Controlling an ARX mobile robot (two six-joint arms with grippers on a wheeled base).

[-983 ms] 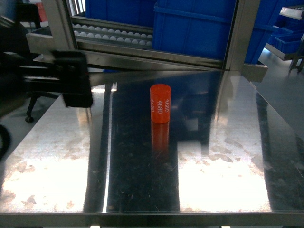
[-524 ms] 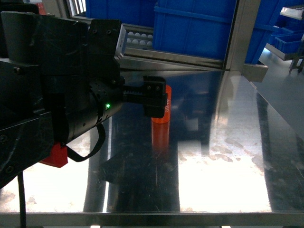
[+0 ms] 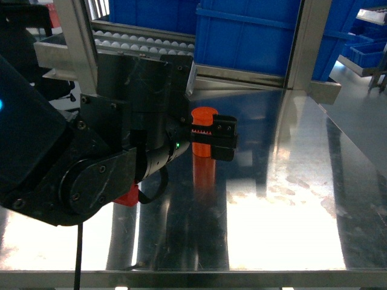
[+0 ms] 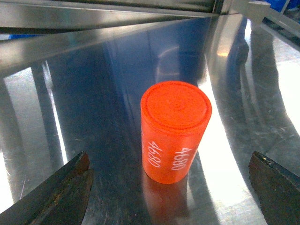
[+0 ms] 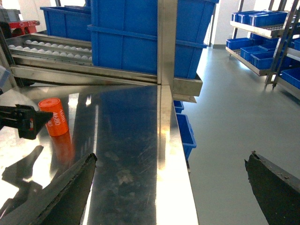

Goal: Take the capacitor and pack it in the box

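- orange capacitor (image 4: 175,132): "4680" printed in white, running down its side, and it shows twice side by side in the left wrist view
- same capacitor in the right wrist view: white print is there too, looks like 4680 but small
- nothing else readable, the blue bins (image 5: 140,33) included

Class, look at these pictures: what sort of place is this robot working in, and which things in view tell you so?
Probably a factory or warehouse packing station. The clues: a polished steel table, stacked blue bins on shelving, and a roller conveyor track behind the table. An orange cylinder stands on the table.
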